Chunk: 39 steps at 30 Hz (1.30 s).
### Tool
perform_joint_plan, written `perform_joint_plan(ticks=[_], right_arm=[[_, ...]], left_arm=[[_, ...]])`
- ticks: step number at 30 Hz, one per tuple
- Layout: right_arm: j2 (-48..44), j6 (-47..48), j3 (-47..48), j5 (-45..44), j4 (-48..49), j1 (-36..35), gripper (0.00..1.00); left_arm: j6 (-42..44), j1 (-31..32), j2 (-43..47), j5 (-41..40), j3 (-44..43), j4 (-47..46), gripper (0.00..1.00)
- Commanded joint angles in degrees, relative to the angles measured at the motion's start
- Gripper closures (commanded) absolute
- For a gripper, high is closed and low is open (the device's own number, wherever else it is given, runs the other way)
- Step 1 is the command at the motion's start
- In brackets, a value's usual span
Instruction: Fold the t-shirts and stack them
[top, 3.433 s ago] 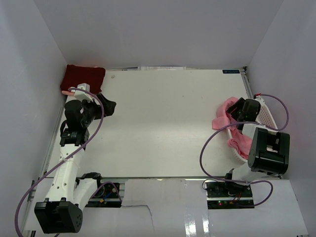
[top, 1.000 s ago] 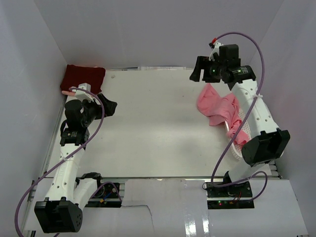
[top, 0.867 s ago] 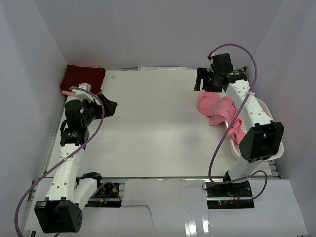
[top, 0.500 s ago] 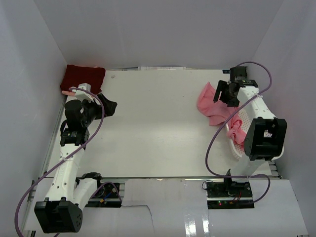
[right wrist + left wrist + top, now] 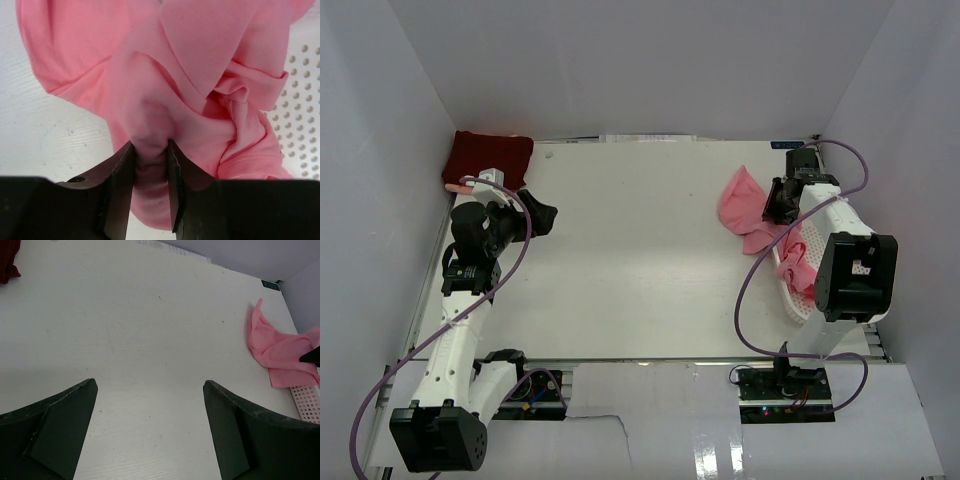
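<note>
A crumpled salmon pink t-shirt (image 5: 740, 200) lies at the table's right side, and part of it trails over the white mesh basket (image 5: 808, 290). My right gripper (image 5: 773, 213) is down on it. In the right wrist view the right gripper (image 5: 150, 145) is shut on a raised fold of the pink t-shirt (image 5: 200, 60). The dark maroon t-shirt (image 5: 488, 158) sits folded in the far left corner. Just in front of it my left gripper (image 5: 536, 213) hangs open. The left gripper (image 5: 150, 382) holds nothing above bare table, with the pink t-shirt (image 5: 272, 347) far off.
The basket (image 5: 300, 100) stands upright by the right wall with pink cloth in it. White walls close in the table on the left, back and right. A purple cable loops from the right arm over the table's near right part.
My right arm came down from the back of the table onto the pink t-shirt, and its jaws closed on a fold. The left arm has not moved.
</note>
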<state>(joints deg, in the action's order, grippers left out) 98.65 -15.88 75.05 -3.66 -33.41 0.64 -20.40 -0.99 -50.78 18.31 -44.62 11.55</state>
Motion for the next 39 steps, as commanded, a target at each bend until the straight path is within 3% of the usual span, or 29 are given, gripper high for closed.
perform_joint_plan(ticks=[1,14,17,18,20,39], right_arm=[[-0.83,-0.47,-0.51,-0.38,1.94,0.5,0.66],[-3.64,-0.12,1.95,-0.3,-0.17,0.5,0.52],[-4.08,-0.12,1.95,-0.29,-0.25,0.5,0.53],[-4.08,-0.12,2.03,-0.38,-0.17,0.5,0.59],[-3.99,-0.12,2.12,-0.38,-0.34,0.5,0.62],[-5.58,-0.12,1.86,0.14,-0.78,0.5,0.6]], left_arm=[[0.28,0.03,1.3,0.42,-0.47,-0.74,0.02],[0.19,0.03,1.13,0.68,-0.47,-0.92,0.02],[0.28,0.03,1.13,0.68,-0.38,-0.92,0.02],[0.19,0.03,1.13,0.68,-0.47,-0.83,0.02],[0.19,0.03,1.13,0.77,-0.47,-0.92,0.02],[0.19,0.03,1.04,0.77,-0.47,-0.83,0.02]])
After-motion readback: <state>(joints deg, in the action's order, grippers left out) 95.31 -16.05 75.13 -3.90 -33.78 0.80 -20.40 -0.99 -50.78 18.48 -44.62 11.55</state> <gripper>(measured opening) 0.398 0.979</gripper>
